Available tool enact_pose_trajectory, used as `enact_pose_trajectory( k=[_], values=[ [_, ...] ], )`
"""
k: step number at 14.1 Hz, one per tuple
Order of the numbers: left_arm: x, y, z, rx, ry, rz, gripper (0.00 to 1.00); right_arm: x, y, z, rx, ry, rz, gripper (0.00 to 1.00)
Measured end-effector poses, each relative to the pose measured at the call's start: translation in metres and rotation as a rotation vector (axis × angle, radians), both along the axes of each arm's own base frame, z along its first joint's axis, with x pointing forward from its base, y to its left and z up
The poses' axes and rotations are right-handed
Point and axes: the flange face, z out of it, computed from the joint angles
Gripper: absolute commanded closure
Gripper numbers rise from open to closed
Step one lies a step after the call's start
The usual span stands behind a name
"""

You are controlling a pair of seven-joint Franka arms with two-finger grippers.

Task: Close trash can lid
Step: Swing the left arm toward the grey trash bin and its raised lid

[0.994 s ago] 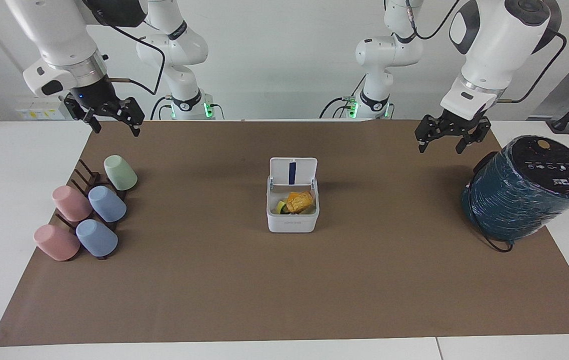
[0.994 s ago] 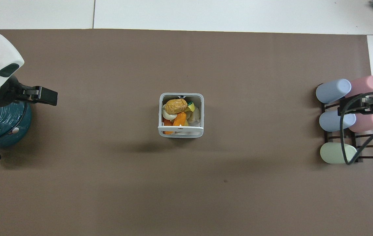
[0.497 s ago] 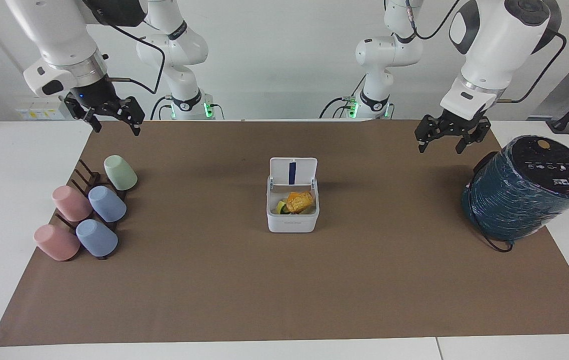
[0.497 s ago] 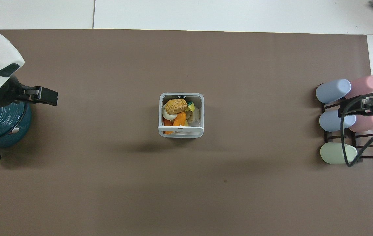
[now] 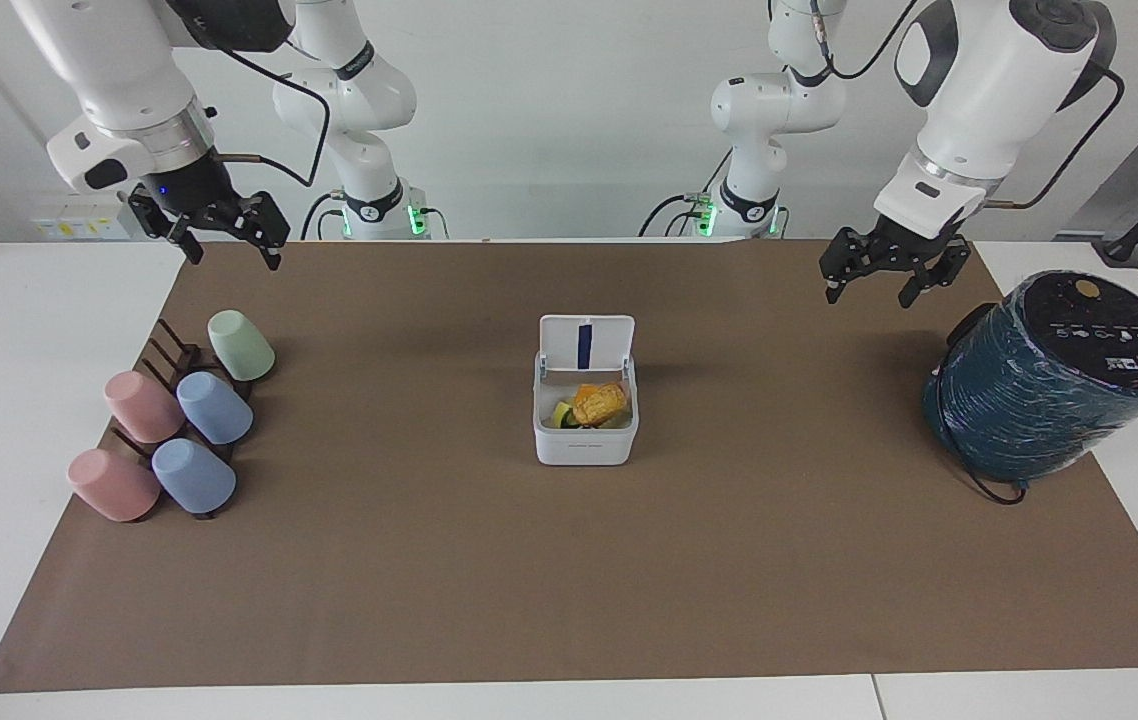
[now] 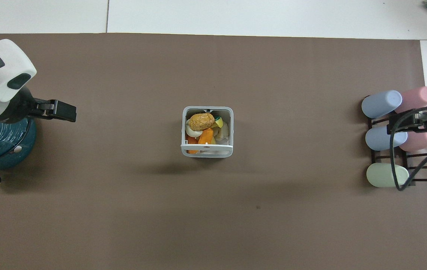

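The trash can (image 5: 584, 442) is a small white square box in the middle of the brown mat, holding food scraps; it also shows in the overhead view (image 6: 184, 127). Its lid (image 5: 586, 343) stands upright on the side nearer to the robots, with its blue inner strip showing. In the overhead view the lid (image 6: 206, 149) is seen edge-on. My left gripper (image 5: 867, 292) is open and empty, up in the air over the mat beside the teal cylinder. My right gripper (image 5: 235, 258) is open and empty, raised over the mat's corner near the cup rack, and waits.
A large dark teal cylinder (image 5: 1049, 385) with a black top stands upright at the left arm's end of the table. A dark rack (image 5: 169, 355) with several pastel cups (image 5: 214, 407) stands at the right arm's end. The brown mat (image 5: 569, 580) covers the table.
My left gripper has moved slightly away from the teal cylinder toward the middle of the table. The right gripper has barely moved. The lid stays upright.
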Motion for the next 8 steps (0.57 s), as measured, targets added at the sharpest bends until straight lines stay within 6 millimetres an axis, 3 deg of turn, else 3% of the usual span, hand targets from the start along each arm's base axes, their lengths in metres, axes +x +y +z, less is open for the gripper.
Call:
enact_pose_trajectory(
  k=[6, 8],
  values=[
    [-0.044, -0.113, -0.016, 0.001, 0.032, 0.024, 0.0, 0.0, 0.0, 0.0, 0.0, 0.0, 0.0, 0.0],
    [-0.06, -0.143, -0.021, -0.023, 0.022, 0.061, 0.16, 0.0, 0.0, 0.0, 0.0, 0.0, 0.0, 0.0]
  ],
)
